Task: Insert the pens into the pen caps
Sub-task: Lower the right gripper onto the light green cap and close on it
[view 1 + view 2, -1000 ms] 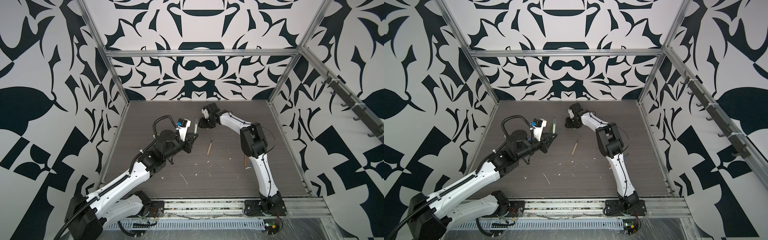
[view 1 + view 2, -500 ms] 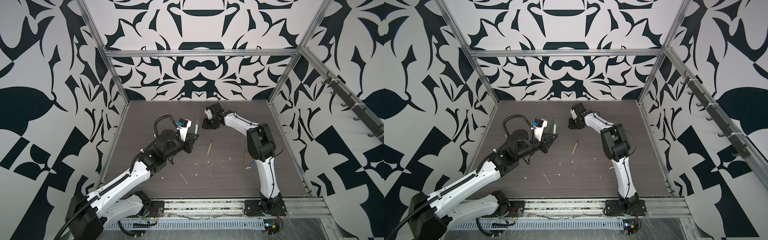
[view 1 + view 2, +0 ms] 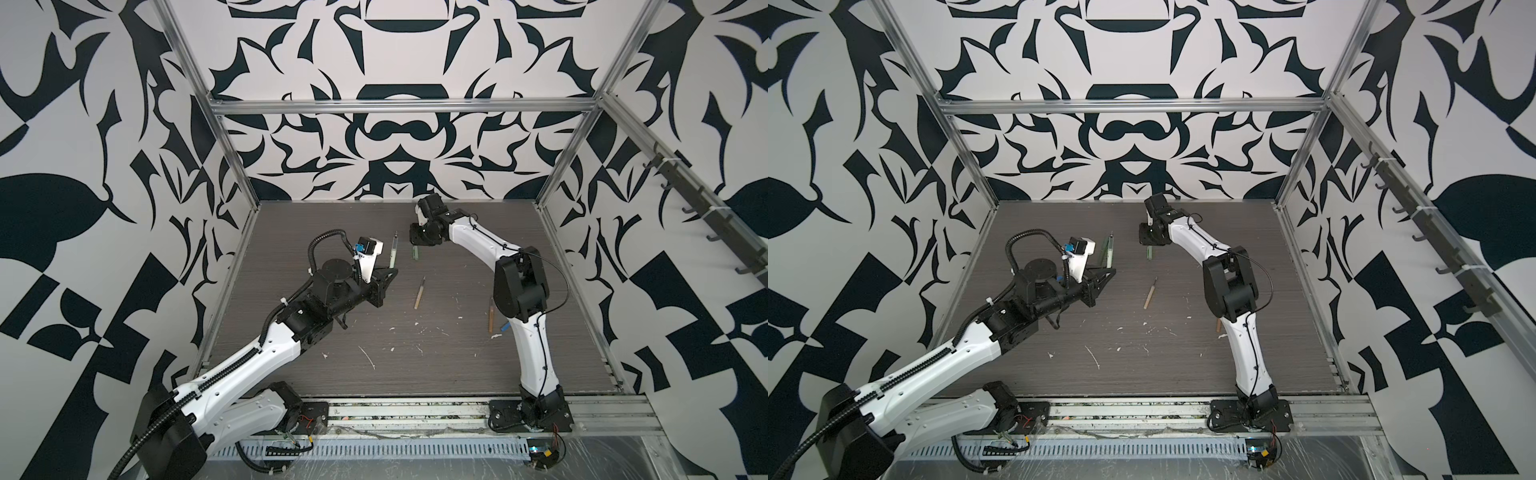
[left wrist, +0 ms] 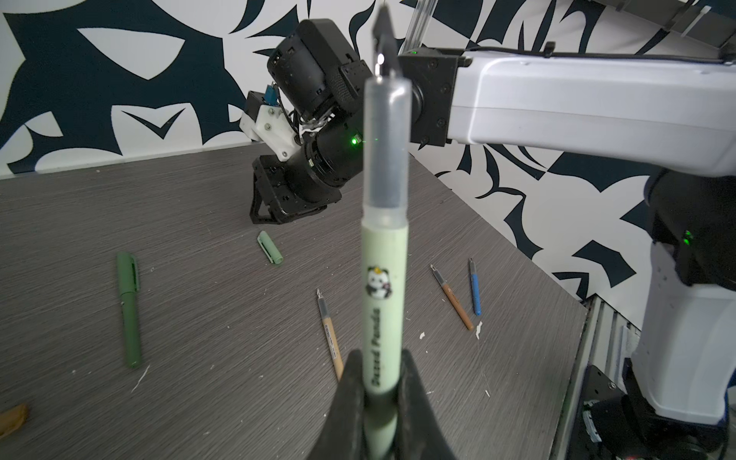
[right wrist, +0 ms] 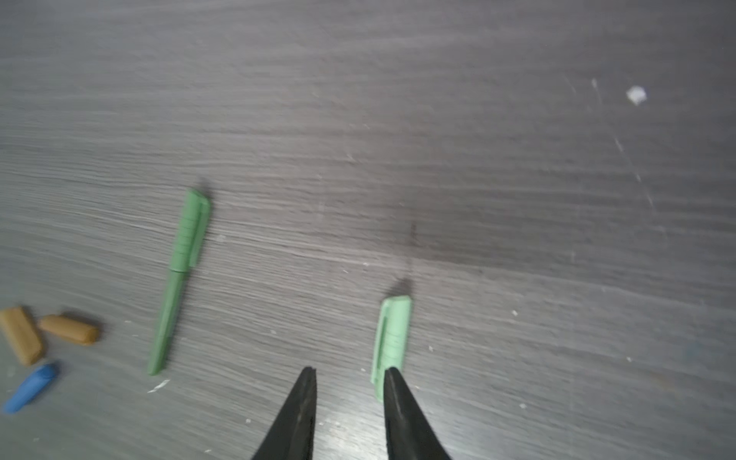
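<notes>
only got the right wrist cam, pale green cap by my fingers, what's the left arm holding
Observer: The left fingers are shut on a pale green plastic pen with a panda print, clear of the table, dark tip up.
Operator: where are the uncapped pens, can't see any
Observer: Three lie on the grey wood-grain table: a slim tan pen mid-table, a slim orange-brown pen and a slim blue pen side by side near the right arm.
Operator: is the held pen over my cap
Observer: No. In both top views it stands left of the short pale green plastic cap, a gap between them.
</notes>
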Motion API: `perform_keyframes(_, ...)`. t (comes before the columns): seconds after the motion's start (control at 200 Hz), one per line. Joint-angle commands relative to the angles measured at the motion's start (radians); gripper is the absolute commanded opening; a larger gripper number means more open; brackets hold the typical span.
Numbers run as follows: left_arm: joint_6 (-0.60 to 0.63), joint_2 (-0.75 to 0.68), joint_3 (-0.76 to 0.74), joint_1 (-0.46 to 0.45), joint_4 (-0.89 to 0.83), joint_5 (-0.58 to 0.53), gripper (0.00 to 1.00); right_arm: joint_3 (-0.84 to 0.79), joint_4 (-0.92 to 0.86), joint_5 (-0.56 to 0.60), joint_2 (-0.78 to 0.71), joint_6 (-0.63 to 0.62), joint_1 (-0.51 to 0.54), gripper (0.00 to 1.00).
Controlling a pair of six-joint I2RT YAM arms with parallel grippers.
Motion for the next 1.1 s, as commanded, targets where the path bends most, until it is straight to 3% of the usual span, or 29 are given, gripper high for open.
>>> perform_keyframes(0.0, -0.002, 0.004, 0.041, -0.001, 0.007, 0.024, 0.00, 0.042, -0.027, 0.039, 0.000, 0.019, -0.004, 0.32)
perform_keyframes(0.3, -0.013, 0.014, 0.044, -0.001, 0.009, 0.045, 0.00, 0.150, -0.100, 0.026, 0.115, 0.014, -0.004, 0.37)
perform_keyframes(0.625, -0.021, 0.007, 0.046, -0.002, 0.012, 0.071, 0.00, 0.234, -0.160, 0.049, 0.177, 0.012, -0.001, 0.31)
perform_keyframes(1.095, -0.019, 0.011, 0.046, -0.004, 0.011, 0.072, 0.00, 0.181, -0.156, 0.035, 0.173, -0.002, -0.002, 0.25)
